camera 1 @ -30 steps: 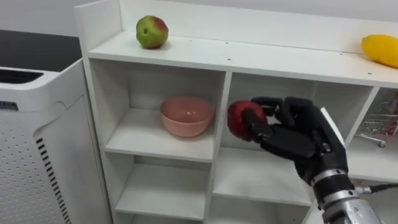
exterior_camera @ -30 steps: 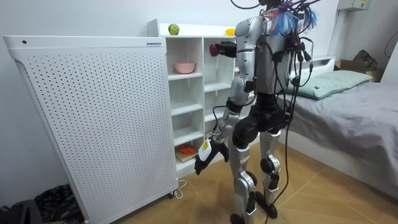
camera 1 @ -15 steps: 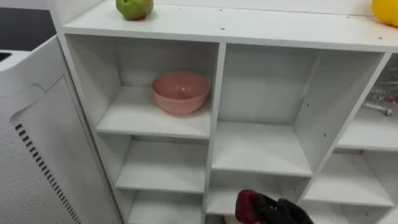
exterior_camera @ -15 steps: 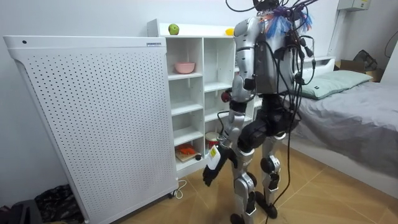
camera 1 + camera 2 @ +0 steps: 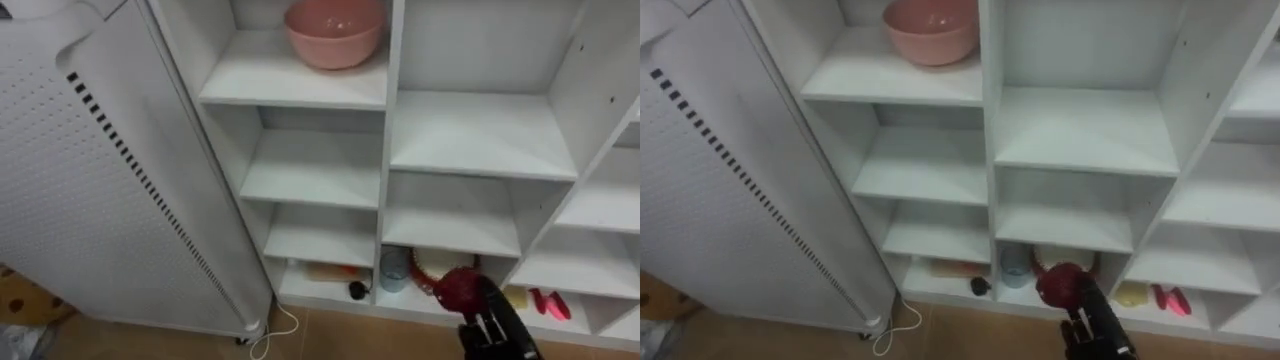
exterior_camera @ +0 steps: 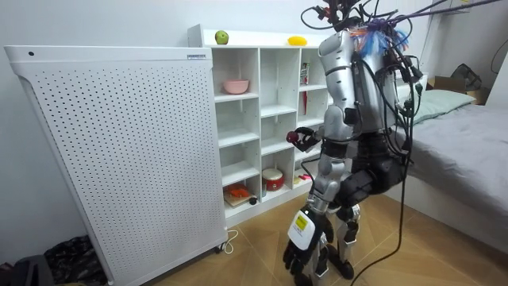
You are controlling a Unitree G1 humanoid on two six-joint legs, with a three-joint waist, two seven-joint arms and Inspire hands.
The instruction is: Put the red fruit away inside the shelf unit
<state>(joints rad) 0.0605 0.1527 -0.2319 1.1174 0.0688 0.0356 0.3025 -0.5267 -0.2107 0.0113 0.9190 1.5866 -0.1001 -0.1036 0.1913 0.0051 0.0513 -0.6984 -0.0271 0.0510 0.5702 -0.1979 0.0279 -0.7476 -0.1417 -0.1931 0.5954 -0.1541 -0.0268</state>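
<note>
1. The white shelf unit (image 5: 470, 135) serves as the closet. It has open cubbies in columns, and the robot stands just before it, its torso leaning toward the shelves in the room view.
2. The red fruit (image 5: 460, 287) is in the right hand (image 5: 495, 330), in the air in front of the unit's lowest cubbies and resting on no shelf. The dark fingers are clamped round the fruit's near, lower side. That grip leaves the far side bare, which I judge suits pushing it into a cubby fruit-first.
3. The left hand (image 6: 305, 253) hangs low beside the robot, near the floor in front of the unit and clear of the shelves. Whether it is apart or together I cannot tell.
4. A green apple (image 6: 221, 36) and a yellow fruit (image 6: 297, 40) lie well apart on the unit's top board. A pink bowl (image 5: 335, 30) sits in the top cubby of the left column, mouth up, so it looks like a ready home for fruit.
5. The unit's bottom row is crowded with a blue cup (image 5: 394, 268), a red-and-white pot (image 5: 432, 262) and an orange thing (image 5: 325, 272). The middle cubbies above them are bare. Setting the fruit in the bottom row risks knocking something, so a bare shelf seems the safer place.
6. A white perforated panel (image 5: 80, 200) stands against the unit's left side and probably blocks any reach from there.
</note>
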